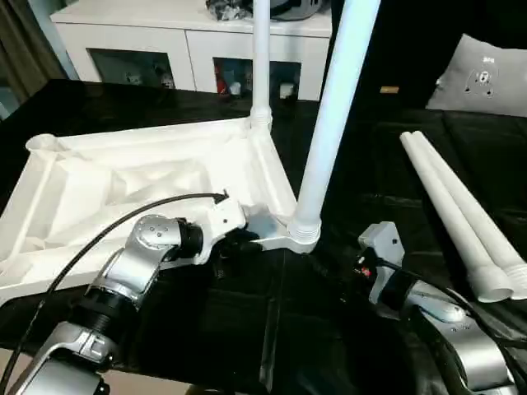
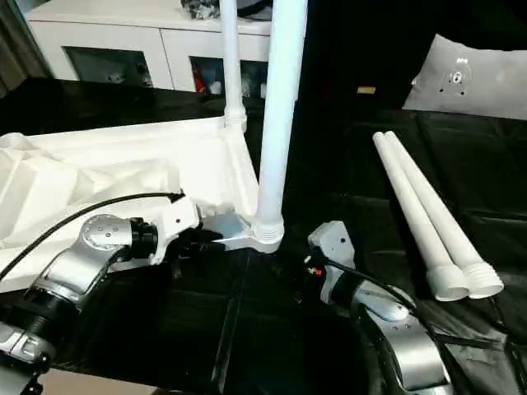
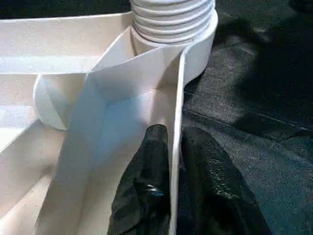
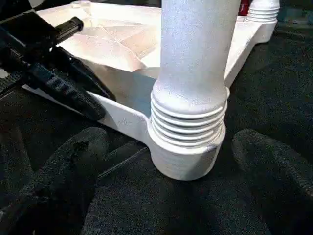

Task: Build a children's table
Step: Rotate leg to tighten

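The white table top [image 1: 123,189] lies upside down on the black cloth, ribs facing up. One white leg [image 1: 261,58] stands in the far right corner socket. A second leg [image 1: 333,115] stands in the near right corner socket [image 4: 188,156], its ribbed end seated in the ring. My left gripper [image 3: 173,134] is shut on the top's thin rim wall [image 3: 177,88] just beside that socket, one black finger on each side. My right gripper [image 4: 171,161] is open, its fingers [image 4: 68,166] wide apart on either side of the socket and not touching it. Two loose legs [image 1: 461,214] lie side by side at the right.
A white cabinet [image 1: 189,41] with shelves stands behind the work surface. A grey pillow [image 1: 482,78] rests at the back right. The black cloth [image 1: 247,321] covers the surface up to its front edge by my forearms.
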Controlling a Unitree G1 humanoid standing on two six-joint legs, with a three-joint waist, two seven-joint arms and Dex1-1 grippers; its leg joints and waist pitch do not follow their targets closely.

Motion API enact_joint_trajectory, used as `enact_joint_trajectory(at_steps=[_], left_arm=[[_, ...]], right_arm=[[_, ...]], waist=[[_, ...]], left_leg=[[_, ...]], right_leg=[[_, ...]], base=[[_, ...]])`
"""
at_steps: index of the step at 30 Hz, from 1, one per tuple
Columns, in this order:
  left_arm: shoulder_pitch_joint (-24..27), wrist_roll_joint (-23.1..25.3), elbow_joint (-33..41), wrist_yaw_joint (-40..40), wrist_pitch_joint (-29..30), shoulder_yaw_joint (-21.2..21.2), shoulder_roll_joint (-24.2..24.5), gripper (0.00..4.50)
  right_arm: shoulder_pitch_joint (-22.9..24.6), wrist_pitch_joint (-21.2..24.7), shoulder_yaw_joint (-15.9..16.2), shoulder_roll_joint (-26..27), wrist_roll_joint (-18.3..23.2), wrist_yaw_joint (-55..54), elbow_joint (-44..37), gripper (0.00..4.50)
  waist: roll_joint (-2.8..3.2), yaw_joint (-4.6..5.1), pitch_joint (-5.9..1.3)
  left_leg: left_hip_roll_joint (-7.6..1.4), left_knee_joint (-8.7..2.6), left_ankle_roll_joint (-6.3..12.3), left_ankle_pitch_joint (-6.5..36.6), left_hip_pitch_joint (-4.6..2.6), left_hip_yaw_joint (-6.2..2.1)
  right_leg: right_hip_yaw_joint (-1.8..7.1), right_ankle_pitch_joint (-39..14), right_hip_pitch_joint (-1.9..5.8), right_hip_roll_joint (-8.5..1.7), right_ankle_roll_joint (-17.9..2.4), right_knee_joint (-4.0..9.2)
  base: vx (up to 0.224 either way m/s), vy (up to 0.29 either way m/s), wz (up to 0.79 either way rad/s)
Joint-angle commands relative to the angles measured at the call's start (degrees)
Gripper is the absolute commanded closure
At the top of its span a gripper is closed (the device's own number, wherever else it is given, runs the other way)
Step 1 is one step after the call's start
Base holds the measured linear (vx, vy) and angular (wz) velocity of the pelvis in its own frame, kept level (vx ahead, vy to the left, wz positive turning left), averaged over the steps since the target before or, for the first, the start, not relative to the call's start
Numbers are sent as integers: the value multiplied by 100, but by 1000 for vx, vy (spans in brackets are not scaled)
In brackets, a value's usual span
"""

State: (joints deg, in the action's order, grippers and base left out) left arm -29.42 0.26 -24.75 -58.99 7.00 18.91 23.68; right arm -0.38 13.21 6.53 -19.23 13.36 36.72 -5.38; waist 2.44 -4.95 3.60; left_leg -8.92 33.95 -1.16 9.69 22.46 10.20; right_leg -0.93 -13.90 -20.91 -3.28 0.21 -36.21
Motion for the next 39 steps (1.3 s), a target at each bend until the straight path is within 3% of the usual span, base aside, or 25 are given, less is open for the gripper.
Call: enact_joint_trajectory(at_steps=[1, 4, 5, 11, 16, 17, 19, 20, 21, 22, 23, 25, 27, 29, 30, 39], left_arm=[[-57, 158, -214, -46, 76, 104, 62, 412], [-128, 191, -304, -108, 86, 136, 67, 444], [-207, 206, -402, -215, 82, 171, 71, 444], [-377, 161, -504, -360, -4, 171, 51, 448], [-349, -127, -413, -934, -302, 160, 76, 448], [-336, -196, -372, -1046, -322, 154, 79, 448], [-276, -264, -233, -1340, -417, 223, 154, 448], [-273, -265, -226, -1359, -422, 230, 159, 448], [-266, -265, -207, -1418, -431, 252, 177, 448], [-256, -246, -188, -1515, -493, 297, 213, 448], [-250, -230, -161, -1647, -525, 354, 250, 448], [-256, -221, -165, -1680, -544, 365, 254, 448], [-268, -205, -125, -1768, -588, 379, 269, 448], [-266, -199, -113, -1785, -607, 374, 274, 448], [-253, -183, -78, -1837, -626, 387, 309, 448], [-145, -170, 64, -2100, -648, 454, 482, 450]], right_arm=[[-104, 39, -52, -40, -15, -9, -12, 0], [-139, 52, -52, -48, -14, -12, -4, 0], [-184, 59, -47, -59, -19, -8, 6, 0], [-304, 85, -117, -163, 22, 74, -22, 0], [-642, 210, -130, -478, 265, 669, 74, 0], [-725, 204, -94, -537, 303, 829, 130, 0], [-922, 167, 71, -683, 394, 1326, 275, 0], [-935, 167, 86, -696, 399, 1364, 285, 0], [-978, 174, 140, -740, 414, 1493, 314, 0], [-1071, 200, 266, -823, 414, 1761, 377, 0], [-1260, 206, 450, -924, 362, 2121, 546, 0], [-1317, 201, 492, -945, 351, 2209, 606, 0], [-1490, 105, 627, -968, 240, 2421, 859, 0], [-1527, 82, 678, -990, 209, 2507, 929, 0], [-1579, 13, 772, -1038, 139, 2646, 1053, 0], [-1759, -67, 814, -995, 96, 2818, 1422, 84]], waist=[[-26, 12, -389], [-16, 16, -394], [16, 18, -402], [6, 11, -424], [3, 2, -441], [-26, -5, -441], [-8, -20, -447], [-55, -14, -441], [-33, -42, -448], [-26, -45, -446], [-62, -38, -436], [-47, -46, -426], [-83, -54, -422], [-71, -68, -426], [-103, -68, -430], [-71, -121, -436]], left_leg=[[-404, -385, 173, 1142, -152, -175], [-405, -387, 172, 1146, -151, -177], [-402, -385, 162, 1145, -156, -179], [-409, -366, 201, 1023, -153, -178], [-410, -341, 319, 887, -145, -172], [-411, -334, 356, 861, -141, -169], [-416, -317, 430, 757, -131, -164], [-421, -321, 451, 765, -128, -157], [-426, -313, 480, 759, -144, -156], [-431, -315, 482, 766, -144, -156], [-428, -322, 472, 841, -134, -155], [-437, -327, 434, 913, -145, -152], [-441, -340, 395, 963, -150, -147], [-442, -342, 357, 964, -149, -149], [-444, -344, 361, 946, -151, -147], [-438, -319, 474, 773, -130, -143]], right_leg=[[216, -212, 137, -510, -1360, 445], [213, -259, 135, -508, -1357, 449], [214, -251, 132, -505, -1355, 449], [208, 75, 153, -512, -1412, 418], [201, 253, 171, -514, -1474, 394], [199, 307, 174, -519, -1513, 387], [190, 426, 177, -520, -1569, 370], [190, 425, 176, -517, -1578, 375], [184, 389, 165, -521, -1583, 366], [182, 366, 162, -519, -1583, 367], [167, 211, 171, -516, -1608, 367], [173, 22, 150, -529, -1600, 385], [170, -152, 144, -533, -1596, 394], [172, -174, 135, -528, -1572, 389], [171, -151, 138, -528, -1568, 389], [162, 166, 118, -522, -1587, 355]], base=[[0, 0, 0], [0, 0, 0], [0, 0, 0], [0, 0, 0], [0, 0, 0], [0, 0, 0], [0, 0, 0], [0, 0, 0], [0, 0, 0], [0, 0, 0], [0, 0, 0], [0, 0, 0], [0, 0, 0], [0, 0, 0], [0, 0, 0], [0, 0, 0]])
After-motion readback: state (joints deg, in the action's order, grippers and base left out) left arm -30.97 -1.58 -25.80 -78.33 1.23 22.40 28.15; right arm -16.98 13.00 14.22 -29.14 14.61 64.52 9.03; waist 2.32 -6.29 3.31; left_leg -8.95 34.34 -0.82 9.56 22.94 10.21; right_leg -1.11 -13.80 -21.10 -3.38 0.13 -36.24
